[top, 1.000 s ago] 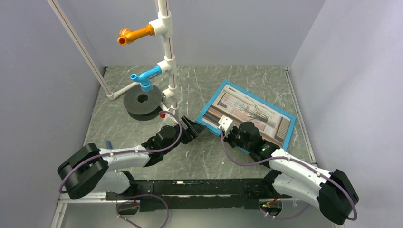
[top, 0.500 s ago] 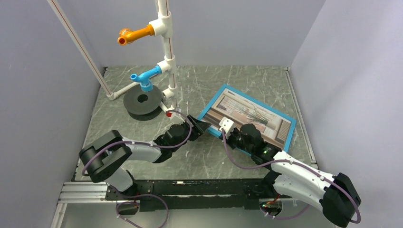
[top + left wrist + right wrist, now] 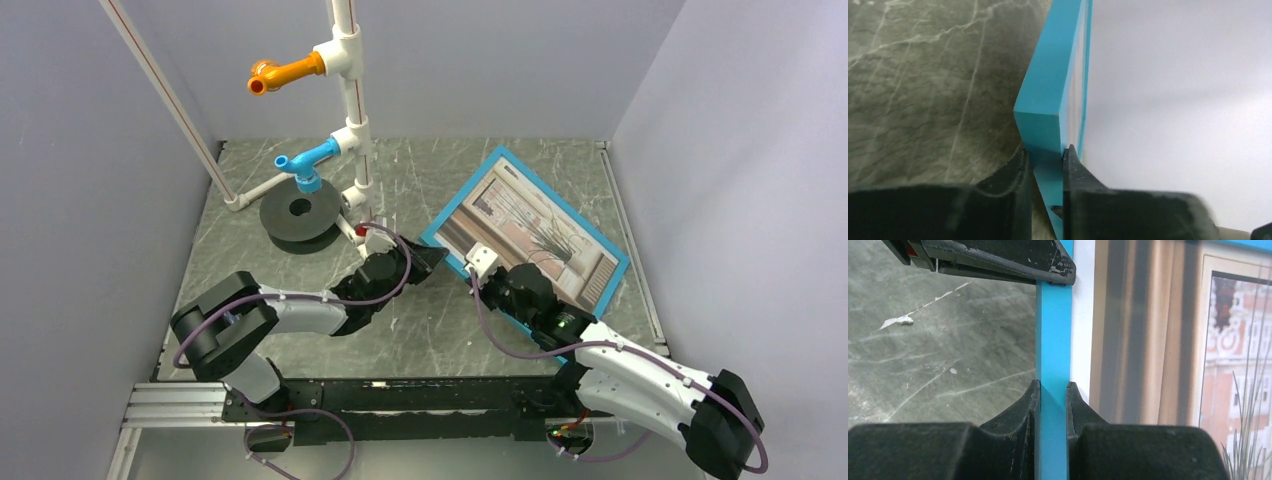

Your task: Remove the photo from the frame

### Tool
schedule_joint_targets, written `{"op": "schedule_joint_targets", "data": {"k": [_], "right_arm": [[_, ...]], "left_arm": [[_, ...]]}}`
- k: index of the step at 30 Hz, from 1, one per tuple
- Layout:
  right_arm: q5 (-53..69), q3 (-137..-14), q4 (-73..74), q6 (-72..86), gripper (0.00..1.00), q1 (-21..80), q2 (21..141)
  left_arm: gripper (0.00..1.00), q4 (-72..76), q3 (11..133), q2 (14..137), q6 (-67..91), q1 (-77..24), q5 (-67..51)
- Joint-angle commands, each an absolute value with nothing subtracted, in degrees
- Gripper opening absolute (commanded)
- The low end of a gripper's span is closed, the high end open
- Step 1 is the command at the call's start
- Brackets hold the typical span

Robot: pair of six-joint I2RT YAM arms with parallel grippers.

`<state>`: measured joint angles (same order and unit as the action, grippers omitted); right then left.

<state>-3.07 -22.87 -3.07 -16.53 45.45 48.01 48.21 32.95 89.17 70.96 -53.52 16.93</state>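
Note:
The turquoise-bordered frame (image 3: 461,196) stands tilted, its far side raised off the marble table (image 3: 300,290). The photo (image 3: 535,235) still sits inside it, showing a wispy dark plant over beige bands. My left gripper (image 3: 425,262) is shut on the frame's left corner. In the left wrist view the frame's blue edge (image 3: 1048,95) runs between the fingers (image 3: 1013,172) of that gripper (image 3: 1045,155). My right gripper (image 3: 488,278) is shut on the near border. In the right wrist view that gripper (image 3: 1053,387) pinches the thin blue edge (image 3: 1053,340), with the photo (image 3: 1148,330) to the right.
A white pipe stand (image 3: 352,130) with an orange fitting (image 3: 285,72) and a blue fitting (image 3: 310,160) rises at the back left beside a black disc (image 3: 298,210). A slanted white pipe (image 3: 170,100) leans left. Grey walls enclose the table.
My left gripper reached the frame's left corner and closed on it. The frame has tipped up, its far side rising, with the right gripper still clamped on the near border.

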Motion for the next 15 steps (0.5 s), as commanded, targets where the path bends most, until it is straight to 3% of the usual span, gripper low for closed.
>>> {"op": "schedule_joint_targets", "data": {"k": [1,3,4,5,11,15], "right_arm": [[-2.26,-25.95,-1.6,-11.32,0.25,46.88,46.73],[-5.42,-26.97,0.46,-8.37,0.6,47.46,46.1],[-6.43,-27.78,2.23,-7.11,0.88,47.73,45.89],[-7.34,-29.2,3.92,-5.88,0.98,47.85,45.86],[-18.84,-43.59,20.93,8.4,1.0,48.79,49.62],[-20.38,-51.48,30.9,14.54,1.0,49.93,51.17]], "left_arm": [[0.03,43.17,38.16,85.33,62.36,-55.11,17.28],[0.0,39.29,40.1,83.63,59.8,-55.77,17.94],[0.0,37.18,40.94,82.63,58.68,-56.07,18.47],[0.0,35.02,41.9,81.42,57.73,-56.36,18.92],[0.0,25.37,46.92,75.34,53.73,-56.91,20.54],[0.0,20.57,49.85,72.61,52.62,-57.2,20.73]]}}
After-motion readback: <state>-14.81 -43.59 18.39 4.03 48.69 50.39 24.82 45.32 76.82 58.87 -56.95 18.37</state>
